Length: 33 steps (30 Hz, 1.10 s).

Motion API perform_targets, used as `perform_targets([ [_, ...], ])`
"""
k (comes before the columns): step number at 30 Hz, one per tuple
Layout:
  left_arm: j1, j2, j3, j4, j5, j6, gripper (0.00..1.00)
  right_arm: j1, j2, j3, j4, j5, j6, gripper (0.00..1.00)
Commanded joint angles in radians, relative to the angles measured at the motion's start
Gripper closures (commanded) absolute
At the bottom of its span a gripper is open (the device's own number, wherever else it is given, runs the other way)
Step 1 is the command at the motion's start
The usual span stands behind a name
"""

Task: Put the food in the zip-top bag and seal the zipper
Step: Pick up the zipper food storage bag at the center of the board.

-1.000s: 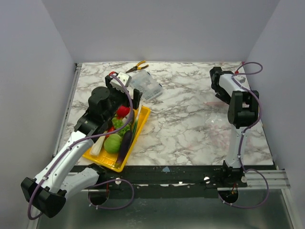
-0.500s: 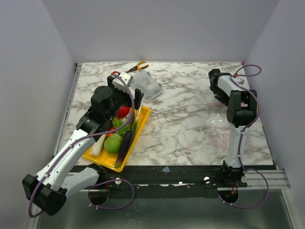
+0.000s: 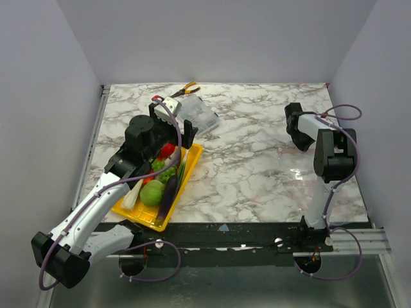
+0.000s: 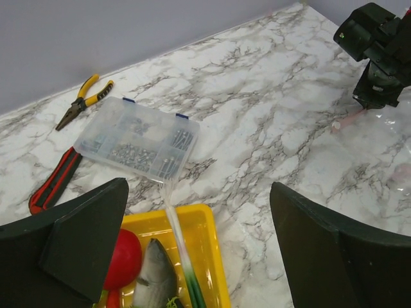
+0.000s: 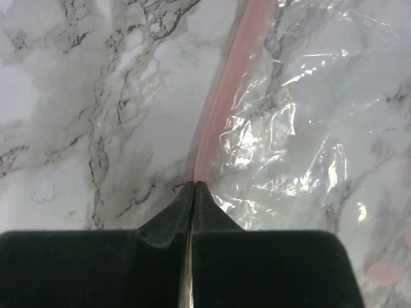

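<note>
The food lies in a yellow tray (image 3: 193,158) at the left: a red tomato (image 3: 166,151), a round green cabbage (image 3: 152,192), a purple eggplant (image 3: 169,191) and a white-green leek (image 3: 133,196). My left gripper (image 3: 172,131) hangs open above the tray's far end, and the tomato (image 4: 123,256) and leek (image 4: 178,237) show between its fingers. The clear zip-top bag (image 3: 302,176) lies flat on the right. In the right wrist view its pink zipper (image 5: 225,90) runs straight into the closed tips of my right gripper (image 5: 193,185), which is shut on the bag's zipper edge.
A clear rigid parts box (image 4: 138,144) sits just beyond the tray. Yellow-handled pliers (image 4: 83,99) and a red-handled tool (image 4: 54,183) lie by the back wall. Bare marble table (image 3: 250,160) spans the gap between tray and bag.
My right gripper has closed on the bag's pink strip and shifted slightly toward the near right. The left arm has barely moved above the tray.
</note>
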Motion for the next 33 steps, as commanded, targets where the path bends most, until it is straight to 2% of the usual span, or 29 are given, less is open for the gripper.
perform_targets([
  [1, -0.006, 0.004, 0.022, 0.004, 0.059, -0.048, 0.07, -0.004, -0.105, -0.092, 0.083, -0.028, 0.047, 1.00],
  [7, -0.009, 0.008, 0.024, 0.009, 0.104, -0.089, 0.08, -0.004, -0.298, -0.227, 0.249, -0.163, -0.122, 1.00],
  [12, -0.011, 0.028, 0.033, 0.003, 0.161, -0.130, 0.08, 0.000, -0.508, -0.382, 0.474, -0.441, -0.354, 1.00],
  [15, -0.011, 0.058, 0.035, 0.014, 0.241, -0.168, 0.10, 0.013, -0.601, -0.438, 0.548, -0.591, -0.414, 1.00],
  [19, -0.012, 0.131, 0.050, 0.032, 0.367, -0.249, 0.14, 0.039, -0.704, -0.480, 0.573, -0.698, -0.431, 1.00],
  [24, -0.026, 0.241, 0.077, 0.050, 0.471, -0.351, 0.16, 0.083, -0.791, -0.509, 0.576, -0.760, -0.418, 1.00],
  [28, -0.054, 0.325, 0.097, 0.087, 0.516, -0.449, 0.17, 0.164, -0.849, -0.547, 0.600, -0.796, -0.379, 1.00],
  [33, -0.088, 0.473, 0.238, -0.082, 0.488, -0.549, 0.22, 0.311, -0.884, -0.574, 0.608, -0.722, -0.345, 1.00],
])
